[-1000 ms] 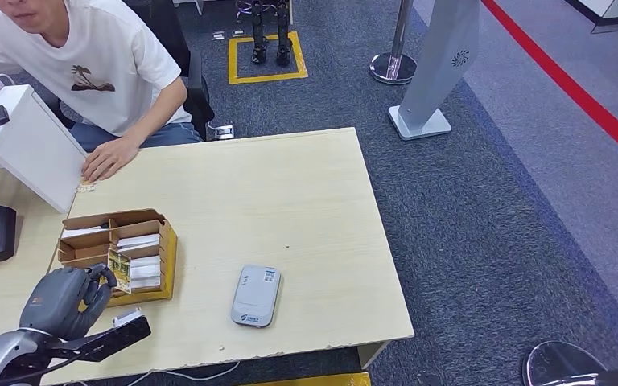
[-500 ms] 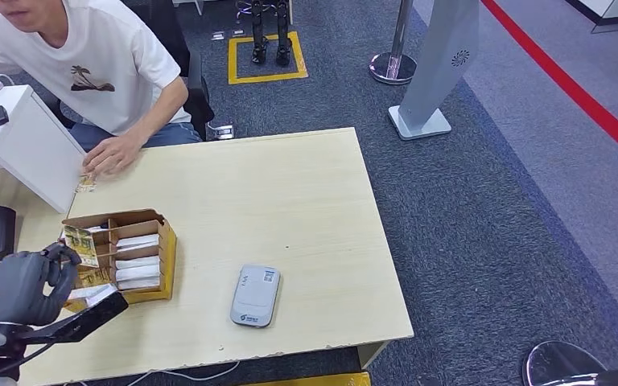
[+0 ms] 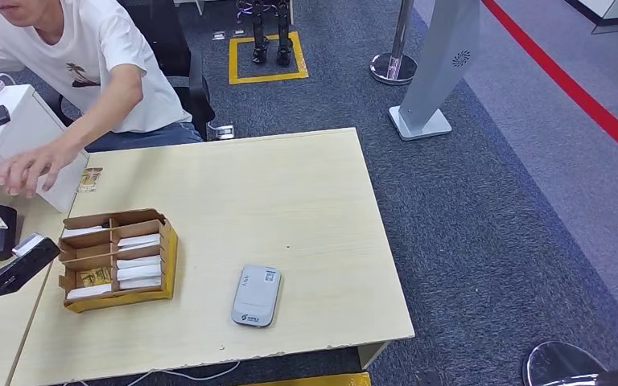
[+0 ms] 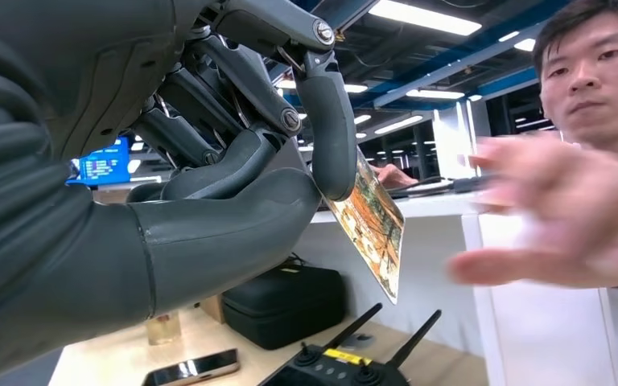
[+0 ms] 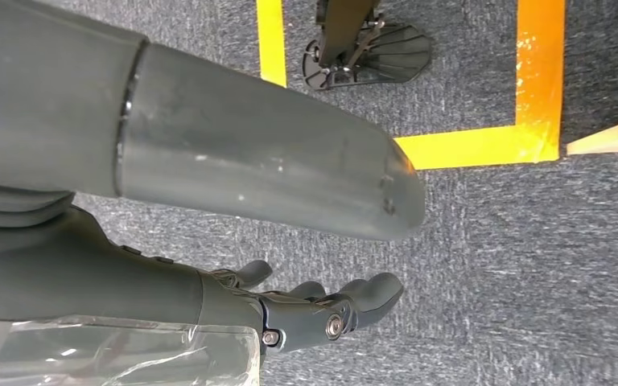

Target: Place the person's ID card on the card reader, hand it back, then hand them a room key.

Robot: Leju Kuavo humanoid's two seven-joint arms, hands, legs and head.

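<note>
Left wrist view, left hand (image 4: 233, 161) pinching key card (image 4: 368, 226) between thumb and finger, person's hand (image 4: 559, 213) near, right hand (image 5: 290, 310) empty, fingers loosely apart.

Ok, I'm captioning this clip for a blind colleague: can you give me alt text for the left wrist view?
The robot's left hand pinches a room key card with a yellow-brown picture on it, holding it out toward a person's blurred open hand that reaches in for it. Below lie a black case, a controller with antennas and a phone on a wooden table.
</note>
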